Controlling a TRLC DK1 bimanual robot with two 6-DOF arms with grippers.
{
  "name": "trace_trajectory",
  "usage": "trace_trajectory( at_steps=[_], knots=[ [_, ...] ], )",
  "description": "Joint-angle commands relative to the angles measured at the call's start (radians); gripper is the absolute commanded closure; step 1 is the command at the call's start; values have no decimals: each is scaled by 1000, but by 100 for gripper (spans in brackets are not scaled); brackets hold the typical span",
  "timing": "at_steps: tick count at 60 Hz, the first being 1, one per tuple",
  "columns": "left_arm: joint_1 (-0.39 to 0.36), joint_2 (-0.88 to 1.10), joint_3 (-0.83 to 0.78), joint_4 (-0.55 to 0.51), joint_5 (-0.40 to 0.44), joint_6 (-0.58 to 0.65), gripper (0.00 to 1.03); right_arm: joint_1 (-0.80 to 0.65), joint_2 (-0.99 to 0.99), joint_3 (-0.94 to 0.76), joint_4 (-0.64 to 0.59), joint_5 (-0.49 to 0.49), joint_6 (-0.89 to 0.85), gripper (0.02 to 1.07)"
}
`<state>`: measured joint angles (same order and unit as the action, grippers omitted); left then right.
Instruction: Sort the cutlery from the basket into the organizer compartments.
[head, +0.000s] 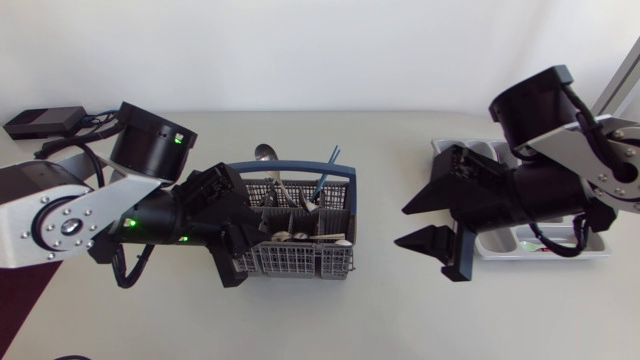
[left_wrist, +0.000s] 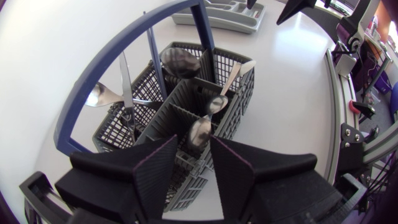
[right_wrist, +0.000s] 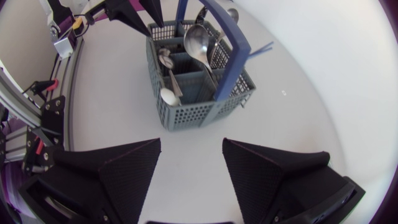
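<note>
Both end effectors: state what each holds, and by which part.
Nothing. The left end effector hangs open over the cutlery basket; the right end effector is open and empty.

- Cutlery basket (head: 300, 258): dark grey, walls pierced in a grid pattern.
- Its handle (right_wrist: 231, 46): blue.
- Organizer (left_wrist: 236, 15): light grey.
- Spoon (right_wrist: 198, 40): shiny silver.
- Table (head: 300, 320): white.

Left claw (left_wrist: 191, 143) stands slightly parted, right claw (right_wrist: 191, 146) spread wide apart.

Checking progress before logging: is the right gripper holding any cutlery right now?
No, the right gripper is open, its fingers wide apart with only bare table between them.
</note>
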<state>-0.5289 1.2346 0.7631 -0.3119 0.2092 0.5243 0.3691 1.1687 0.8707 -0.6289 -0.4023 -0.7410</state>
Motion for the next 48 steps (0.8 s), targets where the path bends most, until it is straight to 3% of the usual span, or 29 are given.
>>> trace_trajectory(
  at_steps=[1,16,30,48],
  knots=[
    [13,-14,-38,13,18,20,65,71,45,53,-5,13,132,35],
    [21,-15,-42,13,47,40,65,203,184,128,47,68,221,38],
    [20,-9,-30,13,55,43,65,225,273,160,110,91,273,48],
    [0,-4,-19,10,67,34,65,229,306,165,123,105,310,51]
  ],
)
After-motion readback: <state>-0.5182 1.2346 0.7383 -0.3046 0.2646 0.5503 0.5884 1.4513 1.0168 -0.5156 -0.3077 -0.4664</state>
